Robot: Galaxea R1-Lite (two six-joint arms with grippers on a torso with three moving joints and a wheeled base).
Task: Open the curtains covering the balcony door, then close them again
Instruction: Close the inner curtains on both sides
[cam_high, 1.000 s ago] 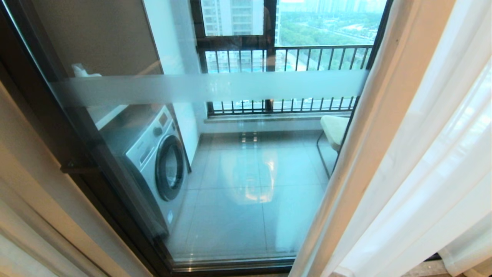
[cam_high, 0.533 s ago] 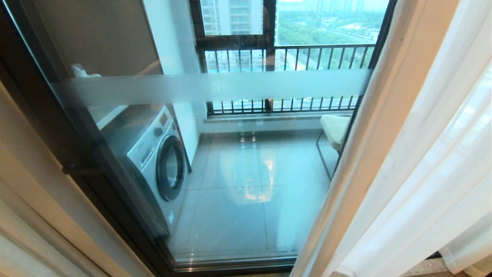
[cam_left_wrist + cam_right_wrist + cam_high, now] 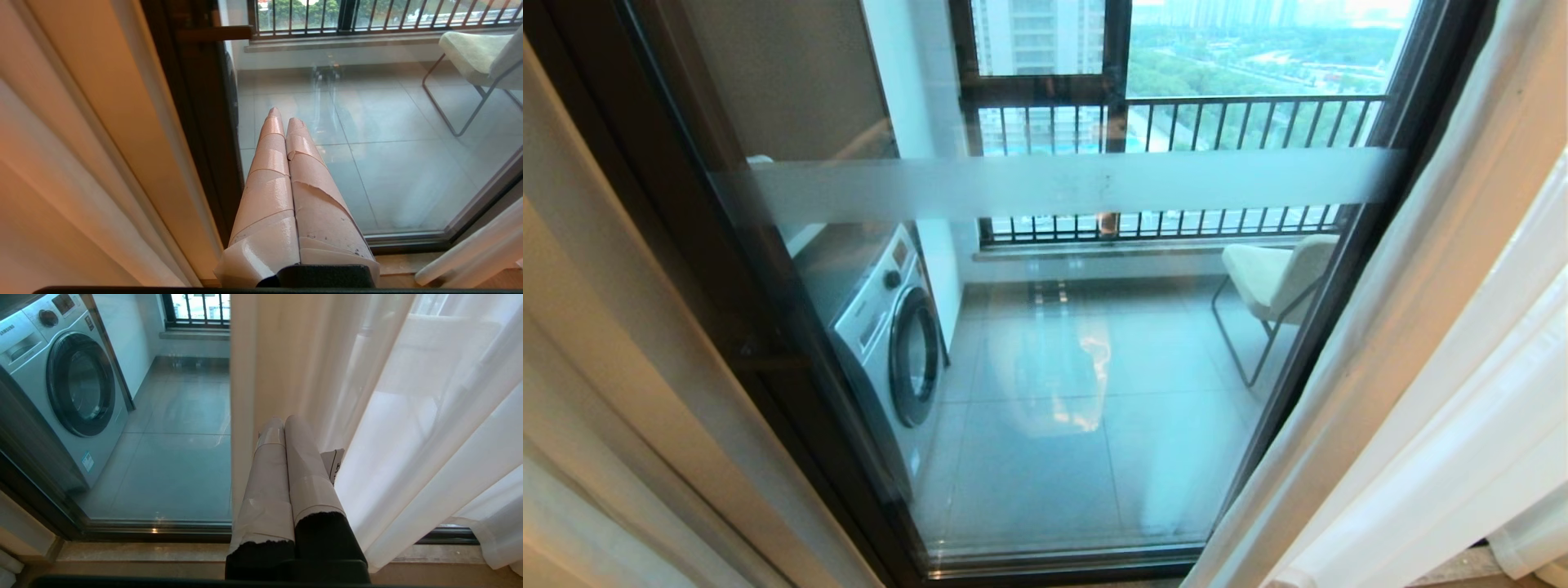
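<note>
head view: the curtains [image 3: 1445, 425] bunched at both sides, the balcony door [image 3: 1062, 359] glass uncovered — opening looks done, closing left; washing machine [image 3: 890, 335], chair [image 3: 1278, 282], tiled balcony floor beyond. left wrist view: left gripper [image 3: 282, 115] fingers pressed together, empty, facing the glass. right wrist view: right gripper [image 3: 282, 421] clamped on nothing, close to the sheer folds — stone sill [image 3: 143, 551] below.

Left gripper [image 3: 284, 115] and right gripper [image 3: 282, 422] each extend straight ahead of their wrist cameras, tape-wrapped jaws pressed together and apparently holding nothing; neither arm shows in the head view.
</note>
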